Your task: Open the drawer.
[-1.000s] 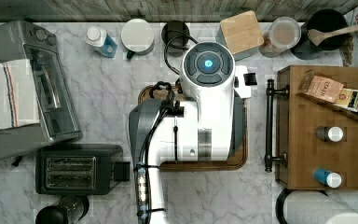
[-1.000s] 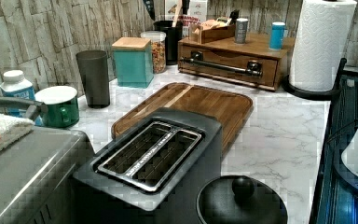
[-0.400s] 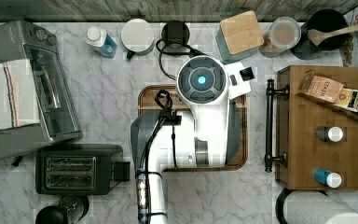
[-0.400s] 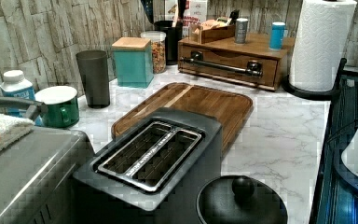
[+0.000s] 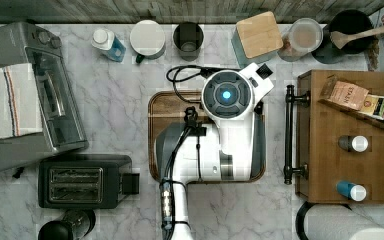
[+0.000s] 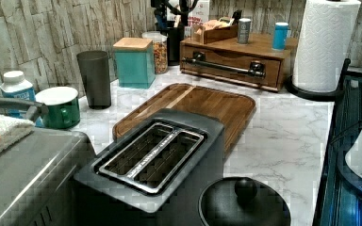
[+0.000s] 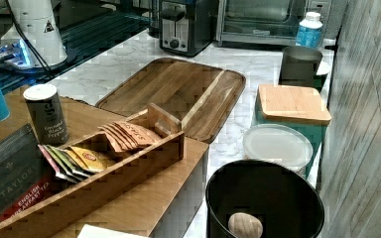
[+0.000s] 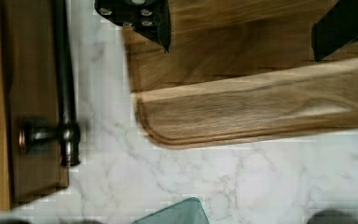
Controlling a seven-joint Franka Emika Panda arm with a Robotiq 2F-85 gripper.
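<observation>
1. Top view: the arm (image 5: 220,145) sits mid-frame over the cutting board (image 5: 161,107). The drawer (image 5: 302,135) is at the right of the frame, fully shut, its handle (image 5: 289,134) running up-down along the drawer's left face, clear of the board.
2. Left view: drawer (image 6: 231,68) in the upper centre, closed, handle (image 6: 224,67) standing off the front on two posts.
3. Right view: the cabinet top (image 7: 144,198) with the tea rack (image 7: 99,173) fills the lower left; the drawer front probably faces away.
4. Wrist view: the gripper (image 8: 242,28) has its fingers (image 8: 144,18) spread apart, holding nothing, over the board's edge; handle (image 8: 65,84) at the left, not reached.
5. Judgement: approach stage. Straddle the bar midway between posts, close firmly, pull straight out along the table.
</observation>
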